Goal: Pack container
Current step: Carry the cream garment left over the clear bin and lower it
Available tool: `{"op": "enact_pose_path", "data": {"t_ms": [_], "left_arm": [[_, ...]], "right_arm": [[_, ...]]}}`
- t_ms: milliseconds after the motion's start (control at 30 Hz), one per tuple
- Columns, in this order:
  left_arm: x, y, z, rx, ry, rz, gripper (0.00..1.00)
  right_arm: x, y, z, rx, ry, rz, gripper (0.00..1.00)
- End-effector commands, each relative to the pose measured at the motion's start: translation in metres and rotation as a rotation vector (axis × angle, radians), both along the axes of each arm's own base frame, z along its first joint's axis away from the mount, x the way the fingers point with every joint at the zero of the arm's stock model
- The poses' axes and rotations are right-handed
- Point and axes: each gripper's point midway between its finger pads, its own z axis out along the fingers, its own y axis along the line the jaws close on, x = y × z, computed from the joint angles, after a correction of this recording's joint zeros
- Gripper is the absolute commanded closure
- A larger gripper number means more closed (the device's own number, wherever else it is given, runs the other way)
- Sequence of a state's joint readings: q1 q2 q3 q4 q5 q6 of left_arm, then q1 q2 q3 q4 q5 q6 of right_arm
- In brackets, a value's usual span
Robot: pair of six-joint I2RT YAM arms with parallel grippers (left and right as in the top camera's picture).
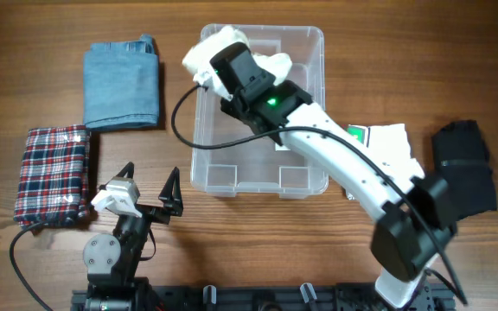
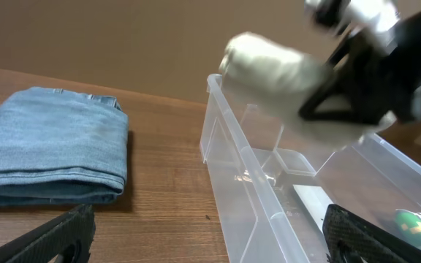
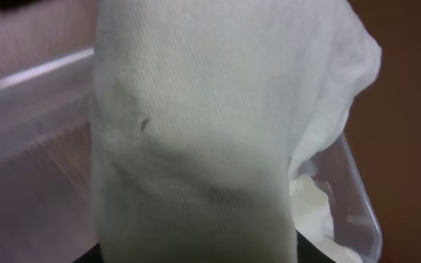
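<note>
Right hand (image 1: 223, 67) closing partway, gripping bunched white cloth (image 1: 204, 53), hovering over far-left corner of container (image 1: 305, 181). Clear container sitting mid-table (image 1: 41, 52). Left hand (image 1: 150, 186) spreading fully wide near front edge, holding nothing. Folded jeans (image 1: 122, 85) and plaid cloth (image 1: 53, 175) lying left of container.

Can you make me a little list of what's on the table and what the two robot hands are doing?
container: clear plastic bin, middle of the table
right gripper: closed on a white cloth, held above the bin's far left corner
left gripper: open, holding nothing, near the front edge of the table
folded jeans: on the table, left of the bin
plaid cloth: folded, in front of the jeans
black cloth: on the table, right of the bin
</note>
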State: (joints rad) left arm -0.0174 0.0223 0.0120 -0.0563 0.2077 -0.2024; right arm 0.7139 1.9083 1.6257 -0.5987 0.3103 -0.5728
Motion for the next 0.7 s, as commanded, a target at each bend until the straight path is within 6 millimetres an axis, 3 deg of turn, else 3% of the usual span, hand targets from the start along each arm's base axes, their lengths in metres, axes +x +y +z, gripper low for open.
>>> {"op": "enact_pose_path", "data": {"t_ms": [0,200,400,667], "left_arm": [[0.001,0.002,-0.003,0.016,0.004,0.006,0.0],[0.001,0.002,-0.003,0.015,0.004,0.006,0.0],[0.001,0.002,-0.003,0.015,0.004,0.006,0.0],[0.001,0.002,-0.003,0.016,0.004,0.006,0.0]], "right_arm": [[0.016,-0.01,-0.009,-0.152,-0.038,0.105,0.57],[0.027,-0.026,-0.023,-0.261,-0.025,0.173,0.5],[0.039,-0.047,-0.025,-0.279,-0.021,0.153,0.51],[0.044,-0.05,-0.044,-0.215,0.049,0.234,0.5]]}}
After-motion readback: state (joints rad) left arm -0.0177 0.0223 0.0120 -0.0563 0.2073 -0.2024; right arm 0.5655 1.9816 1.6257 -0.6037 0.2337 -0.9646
